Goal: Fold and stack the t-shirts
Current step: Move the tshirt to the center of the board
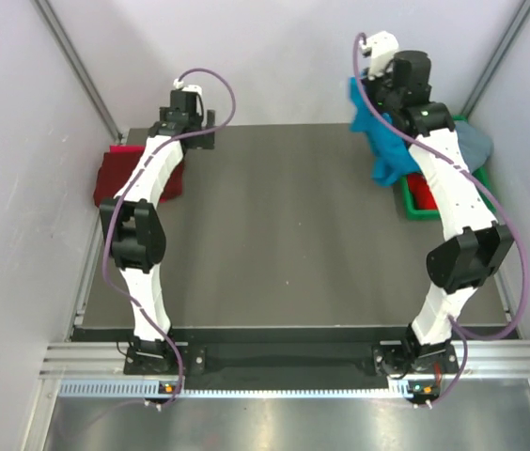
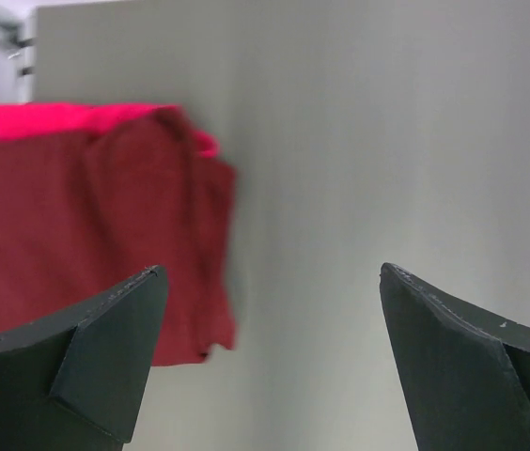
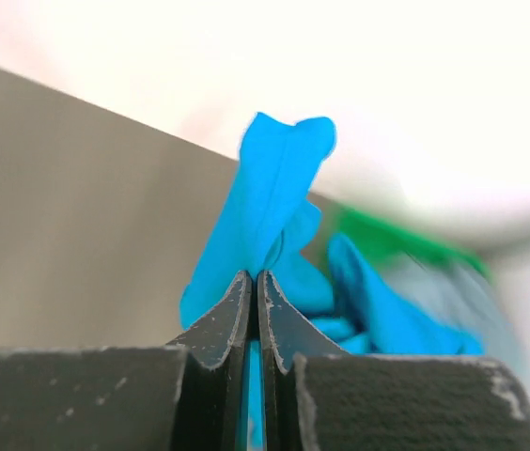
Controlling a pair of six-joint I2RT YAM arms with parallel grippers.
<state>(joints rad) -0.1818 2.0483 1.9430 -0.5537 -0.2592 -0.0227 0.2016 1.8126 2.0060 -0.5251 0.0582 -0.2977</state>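
The blue shirt is clenched in the right tool and hung in the air by the bin at the surface's far right. The left tool is spread wide, with nothing gripped, beside the maroon shirt at far left.

The arms are white with black joints and purple cables, the right pincer scuffed black.

The turquoise-blue t-shirt hangs crumpled above the far right of the desk, one fold pinched in the closed jaws of the right gripper; the maroon t-shirt lies folded at the far left, a bright red t-shirt showing under its far edge; a pale grey-blue t-shirt lies heaped at the far right.
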